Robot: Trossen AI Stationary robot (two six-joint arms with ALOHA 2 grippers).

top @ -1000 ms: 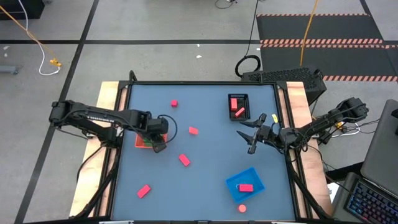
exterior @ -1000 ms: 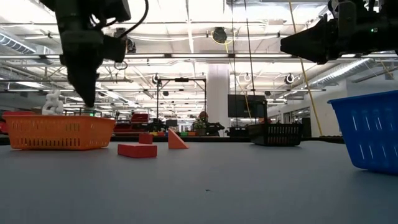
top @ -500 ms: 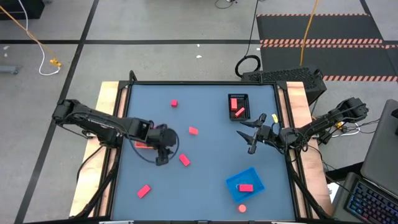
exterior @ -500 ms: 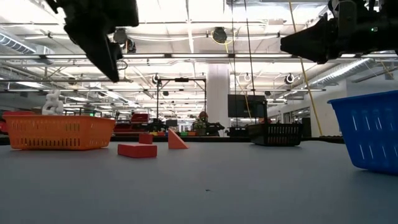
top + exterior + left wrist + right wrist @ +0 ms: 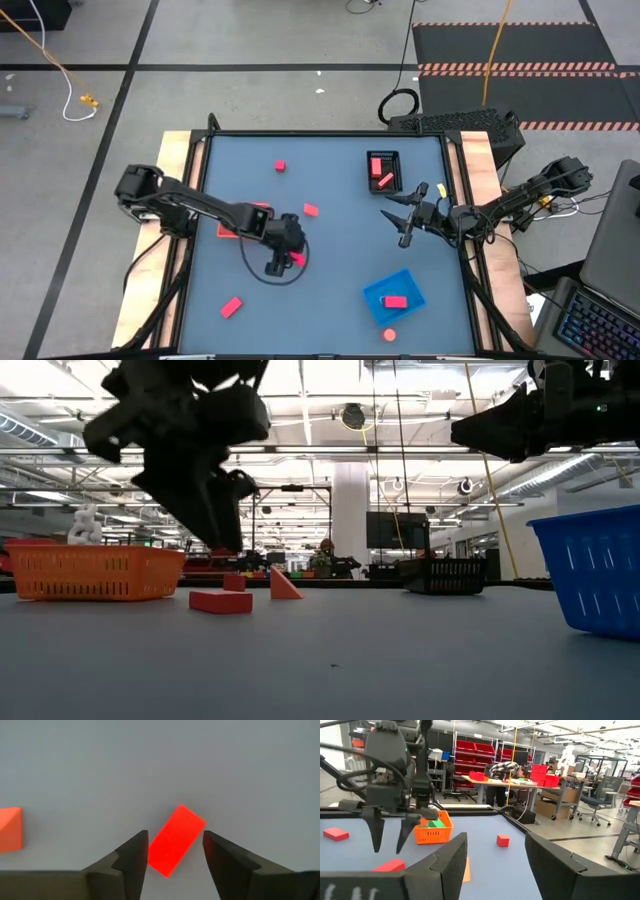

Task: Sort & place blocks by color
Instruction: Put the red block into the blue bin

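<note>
My left gripper [image 5: 174,852] hangs with its fingers spread, released, straddling a red bar block [image 5: 176,840] that lies flat and slantwise on the blue bench [image 5: 330,240], near the middle of its left half. In the high view this gripper [image 5: 276,266] sits directly above that block [image 5: 297,258]. Just beyond it lies a red wedge block [image 5: 311,210], and behind my arm the orange tray [image 5: 243,221] holds green pieces. Another red bar [image 5: 231,307] rests near the front left edge. My right gripper [image 5: 403,216] hovers released, holding nothing, over the bench's right side. Farther off, the black tray [image 5: 383,171] holds two red blocks, the blue tray [image 5: 394,295] holds one, and a small red cube [image 5: 280,165] sits toward the far edge.
</note>
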